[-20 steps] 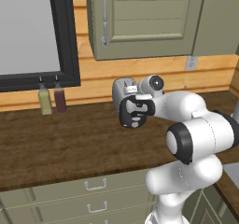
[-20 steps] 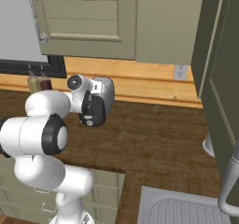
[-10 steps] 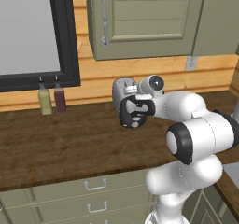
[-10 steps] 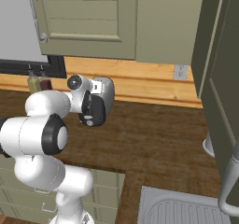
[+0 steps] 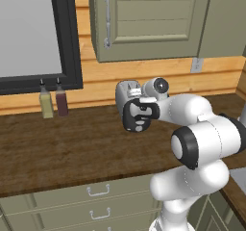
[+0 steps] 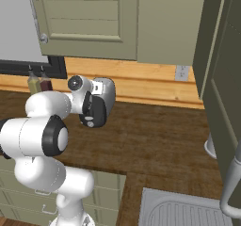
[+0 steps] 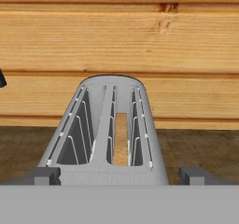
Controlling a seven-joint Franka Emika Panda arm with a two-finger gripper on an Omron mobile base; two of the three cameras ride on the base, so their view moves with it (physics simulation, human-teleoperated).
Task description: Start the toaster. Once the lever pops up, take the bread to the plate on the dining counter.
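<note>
The silver-grey toaster (image 7: pixel 112 125) stands on a dark wood counter (image 5: pixel 72 148) against the plank wall. In the hand view I look along its top, and the bread (image 7: pixel 121 139) sits down in the right slot as a tan strip. My gripper (image 7: pixel 119 177) is open, one fingertip (image 7: pixel 44 175) on each side of the toaster's near end, holding nothing. From the base the hand (image 5: pixel 139 99) sits just above the glossy black end panel (image 5: pixel 139 117), where the lever (image 5: pixel 143 108) is a small light tab. The plate and the dining counter are out of view.
Two bottles (image 5: pixel 46 104) (image 5: pixel 62 102) stand at the wall left of the toaster, under a dark-framed window (image 5: pixel 29 32). Olive wall cabinets (image 5: pixel 149 23) hang overhead. A sink (image 6: pixel 179 211) with a faucet (image 6: pixel 230 182) lies right, beside a tall cabinet (image 6: pixel 226 69) and a white object (image 6: pixel 210 148).
</note>
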